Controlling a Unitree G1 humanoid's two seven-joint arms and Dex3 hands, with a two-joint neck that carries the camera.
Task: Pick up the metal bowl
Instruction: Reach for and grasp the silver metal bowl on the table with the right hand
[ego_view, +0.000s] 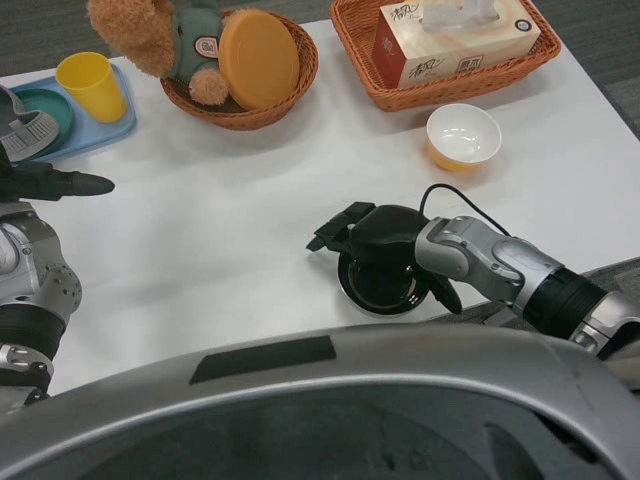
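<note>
Right hand (375, 235) lies over the metal bowl (380, 290), which sits directly beneath it on the worktop (230, 220); whether its fingers have clamped the rim I cannot tell. Grasping step, likely; next comes a firm hold, then lifting.

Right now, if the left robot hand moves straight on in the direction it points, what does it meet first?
The left robot hand points toward the picture's right across bare white table. The way looks free; further on it might reach the small orange bowl, but depth is unclear.
</note>
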